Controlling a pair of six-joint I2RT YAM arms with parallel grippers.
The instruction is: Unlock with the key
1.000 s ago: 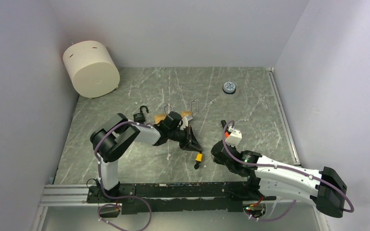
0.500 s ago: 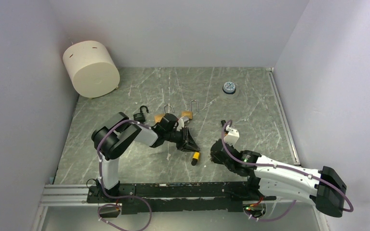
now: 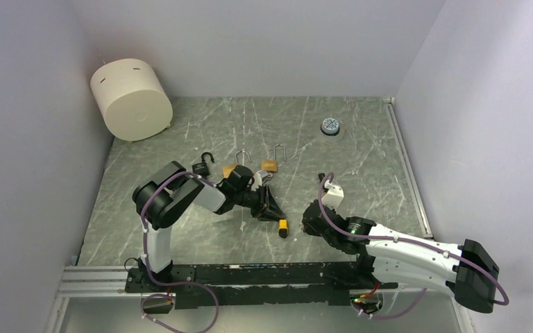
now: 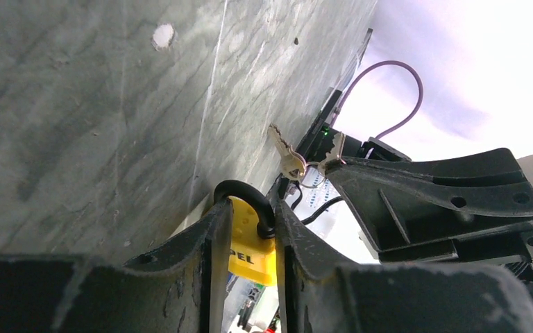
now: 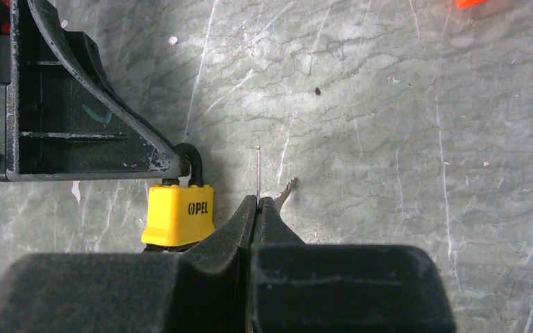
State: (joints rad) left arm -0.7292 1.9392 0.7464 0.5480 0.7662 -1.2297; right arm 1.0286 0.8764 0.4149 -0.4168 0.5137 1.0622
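Note:
A yellow padlock (image 3: pixel 284 227) with a black shackle (image 4: pixel 244 192) sits at my left gripper (image 3: pixel 271 210), which is opening around the shackle. The wrist view shows the shackle loose between the parted jaws (image 4: pixel 246 216) and the yellow body (image 4: pixel 251 255) behind them. My right gripper (image 3: pixel 308 223) is shut on a key (image 5: pixel 257 170), whose thin blade sticks out past the fingertips (image 5: pixel 257 202). A second key (image 5: pixel 286 189) dangles beside it on the ring. The yellow padlock (image 5: pixel 178 215) sits just left of the key tip, a short gap apart. The keys (image 4: pixel 291 159) also show in the left wrist view.
An open black padlock (image 3: pixel 203 165) and two brass padlocks (image 3: pixel 233 168) (image 3: pixel 271 164) lie behind the left gripper. A white paper roll (image 3: pixel 130 99) stands at the back left. A small blue round object (image 3: pixel 330 125) lies at the back right. Walls close in on three sides.
The left arm has drawn back a little to the left, carrying the yellow padlock with it. The right gripper with the key has edged slightly left towards the padlock.

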